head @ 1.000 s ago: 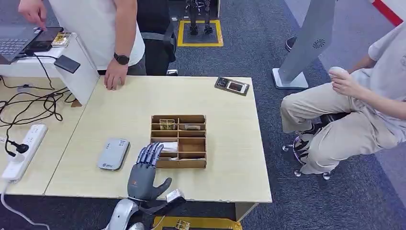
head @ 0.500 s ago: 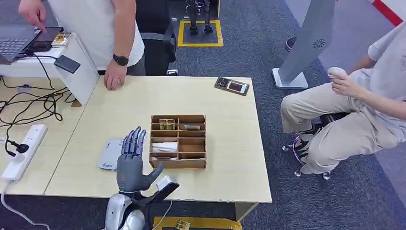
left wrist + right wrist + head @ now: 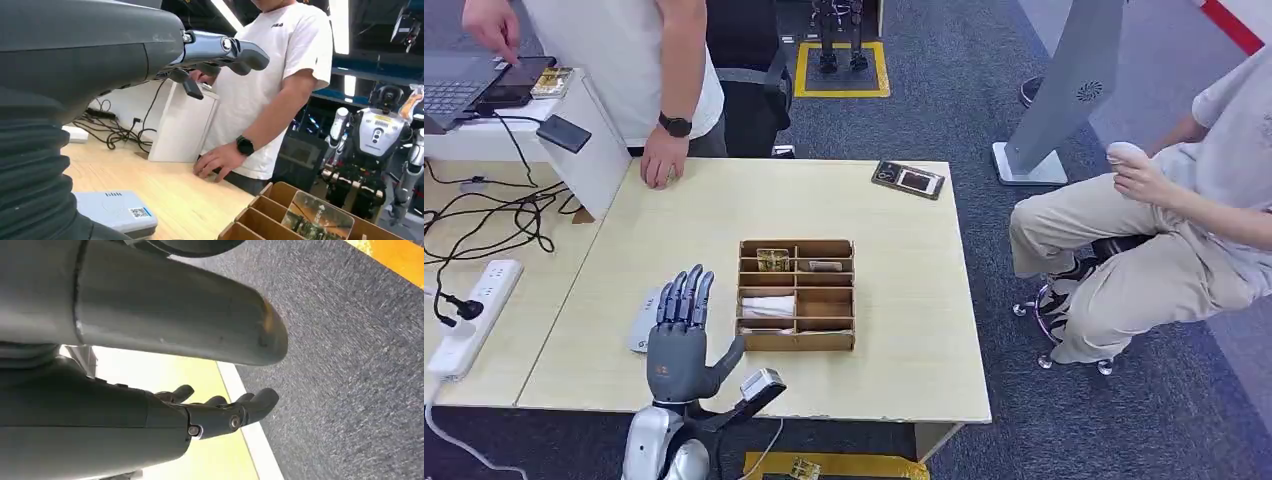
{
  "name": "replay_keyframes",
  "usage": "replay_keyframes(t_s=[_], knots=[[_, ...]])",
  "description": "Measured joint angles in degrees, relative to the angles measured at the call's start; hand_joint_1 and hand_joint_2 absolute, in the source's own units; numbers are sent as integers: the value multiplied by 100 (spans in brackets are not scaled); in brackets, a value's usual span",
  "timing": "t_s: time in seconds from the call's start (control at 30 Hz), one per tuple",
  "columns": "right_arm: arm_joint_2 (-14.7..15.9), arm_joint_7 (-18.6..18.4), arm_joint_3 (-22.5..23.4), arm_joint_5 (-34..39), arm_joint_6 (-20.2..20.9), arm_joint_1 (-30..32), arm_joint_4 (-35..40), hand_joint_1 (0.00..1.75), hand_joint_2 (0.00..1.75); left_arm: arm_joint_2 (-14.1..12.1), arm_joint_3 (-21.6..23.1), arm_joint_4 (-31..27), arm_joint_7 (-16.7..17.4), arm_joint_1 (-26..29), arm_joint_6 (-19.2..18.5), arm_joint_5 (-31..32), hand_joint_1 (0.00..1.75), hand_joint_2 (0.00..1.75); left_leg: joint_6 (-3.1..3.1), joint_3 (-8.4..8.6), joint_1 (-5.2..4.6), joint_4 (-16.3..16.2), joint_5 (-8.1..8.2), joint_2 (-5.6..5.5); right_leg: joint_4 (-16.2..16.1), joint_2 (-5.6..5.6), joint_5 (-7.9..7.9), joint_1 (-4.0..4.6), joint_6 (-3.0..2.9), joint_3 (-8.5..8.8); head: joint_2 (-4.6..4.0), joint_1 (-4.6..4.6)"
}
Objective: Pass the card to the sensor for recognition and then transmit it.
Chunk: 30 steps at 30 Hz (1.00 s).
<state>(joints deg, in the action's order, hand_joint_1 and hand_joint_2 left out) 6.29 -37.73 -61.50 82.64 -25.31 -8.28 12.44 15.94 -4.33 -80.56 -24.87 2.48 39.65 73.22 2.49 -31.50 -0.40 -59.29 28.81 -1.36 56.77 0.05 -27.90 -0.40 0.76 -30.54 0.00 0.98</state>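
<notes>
My left hand (image 3: pixel 682 335) hovers flat with its fingers spread and holds nothing, just left of the wooden compartment box (image 3: pixel 796 341). It covers part of the grey card sensor (image 3: pixel 641 328) lying on the table. The left wrist view shows the fingers (image 3: pixel 220 50) stretched out above the sensor (image 3: pixel 117 212). A gold picture card (image 3: pixel 772 259) stands in the box's far left compartment, also seen as the card (image 3: pixel 317 220) from the wrist. A white card (image 3: pixel 767 305) lies in the middle left compartment. My right hand (image 3: pixel 220 412) hangs over the carpet, fingers loose and empty.
A standing person rests a hand (image 3: pixel 662 165) on the table's far left edge. A seated person (image 3: pixel 1164 230) is to the right of the table. A black device (image 3: pixel 909 180) lies at the far right corner. A power strip (image 3: pixel 474 315) and cables lie to the left.
My left hand has moved left, away from the box's front left corner, to a place over the sensor. The box and cards stay put.
</notes>
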Motion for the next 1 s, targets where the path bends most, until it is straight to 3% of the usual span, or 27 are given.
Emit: replay_keyframes(t_s=[0.1, 0.3, 0.43, 0.5, 0.63, 1.0], knots=[[-4, 0, 2, 0, 2, 0, 0, 0, 0, 2, -4, 0, -79, 0, 0, -127, 0, 175, 0, 0, 0, 0, 0, 0, 0, 0, 0, 0, 0, 0, 0, 0], [-9, 0, 0, 0, -2, -1, 0, 0, 0, 2, -4, 52, -533, -2, 0, -996, 0, 175, 0, 1, 0, 0, 0, 0, -1, 0, 0, 0, 0, -1, 0, 0], [-9, 26, 2, 0, -28, -1, 0, 0, 0, -26, 81, 140, -831, -18, -4, -2373, 0, 175, 0, 0, 0, 0, 0, 0, -1, 0, 0, 1, 0, -2, 0, 0], [-9, 39, 0, 0, -44, -2, 0, 0, 0, -79, 412, 140, -826, -7, 13, -3292, 0, 175, 0, 0, 0, 0, 0, -3, -1, -4, 0, 0, 0, 0, 0, 2], [-9, 105, 0, 0, -94, -3, 0, 0, 0, -260, 1096, 73, -778, 58, -98, -4230, 0, 175, 0, -1, -1, 0, 0, -1, -1, -2, 0, 0, 0, 1, 0, 0], [-9, 212, 2, 0, -101, -21, 0, 0, 0, -628, 1760, -74, -826, 114, -221, -4529, 0, 175, 0, 0, 0, 0, 0, -1, -1, -2, 0, 0, 0, 0, 0, 0]])
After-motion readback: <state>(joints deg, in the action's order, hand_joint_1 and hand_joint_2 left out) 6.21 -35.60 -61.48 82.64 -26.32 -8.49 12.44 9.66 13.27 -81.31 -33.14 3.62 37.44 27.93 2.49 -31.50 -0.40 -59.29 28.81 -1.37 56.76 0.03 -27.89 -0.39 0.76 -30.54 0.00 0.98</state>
